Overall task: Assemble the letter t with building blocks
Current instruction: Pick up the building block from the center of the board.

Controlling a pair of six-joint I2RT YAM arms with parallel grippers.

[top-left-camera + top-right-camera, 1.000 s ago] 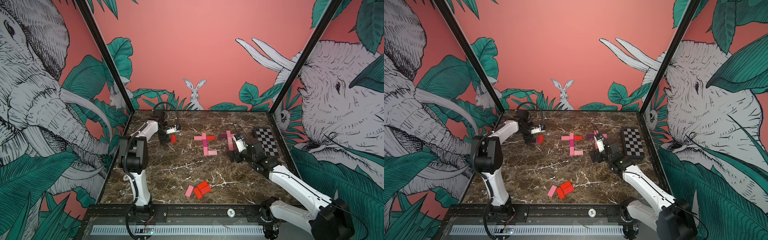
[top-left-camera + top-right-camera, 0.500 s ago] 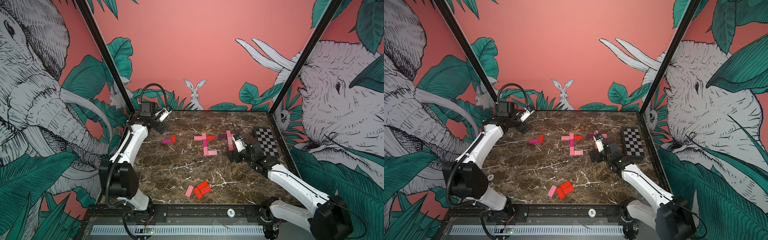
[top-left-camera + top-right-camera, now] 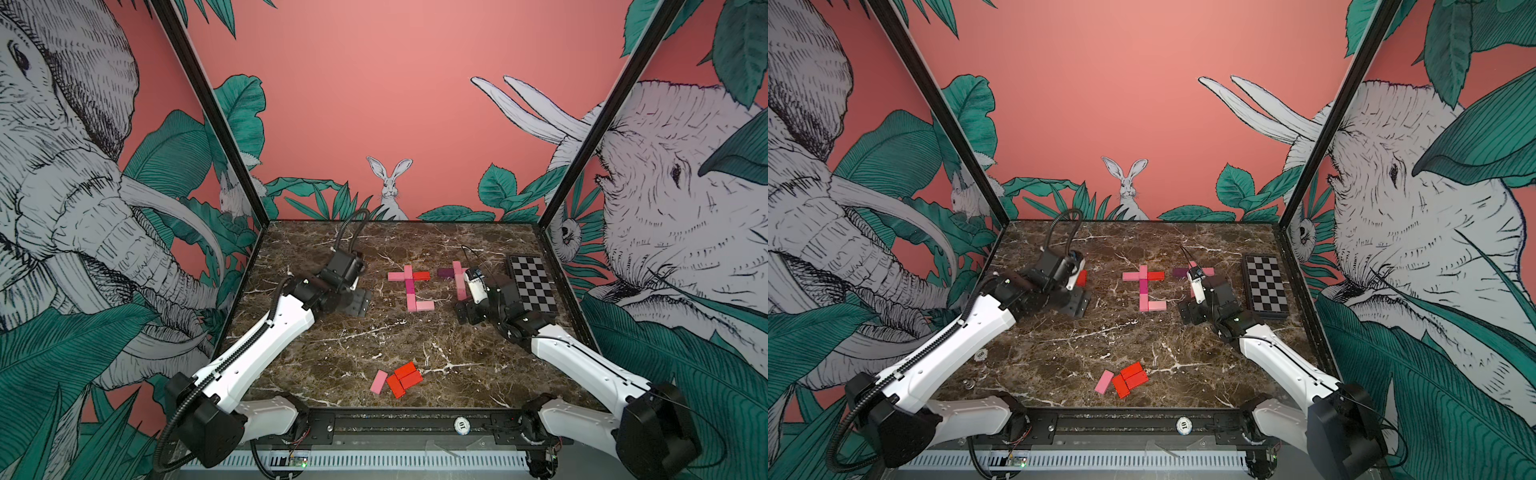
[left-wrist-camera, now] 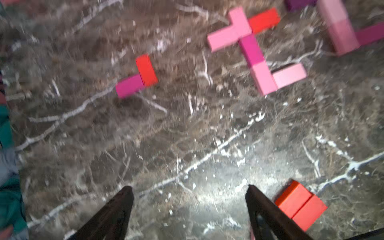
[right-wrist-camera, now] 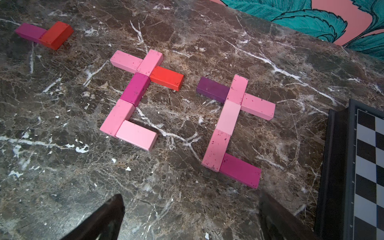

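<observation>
Small flat matte building blocks (image 3: 424,306) lay in four groups on the dark brown marble-patterned surface (image 3: 332,345). Mid-surface sat a lower-case middle t (image 5: 136,88) - pink top and left crossbar, red right crossbar, magenta then pink stem, pale pink foot, all touching. Just beside it, toward the black-and-white chequered board (image 3: 532,286), lay a second t (image 5: 228,116) w/ a dark purple crossbar piece, pink stem and magenta foot; in both top views the right arm's wrist hid most of it. Toward the left wall a lone magenta block (image 4: 128,86) touched a red block (image 4: 146,70) at a right angle, mostly hidden behind the left wrist in the top views. Nr the front edge three red blocks (image 3: 409,379) huddled together w/ a light pink block (image 3: 378,381) just beside them. The left pincer (image 4: 188,187) hung over bare surface to the left of the middle t's foot, fingers apart, nothing btwn them. The right pincer (image 5: 190,195) was in front of the second t, over bare surface - fingers also spread wide, gripping nothing, clear of every block.
</observation>
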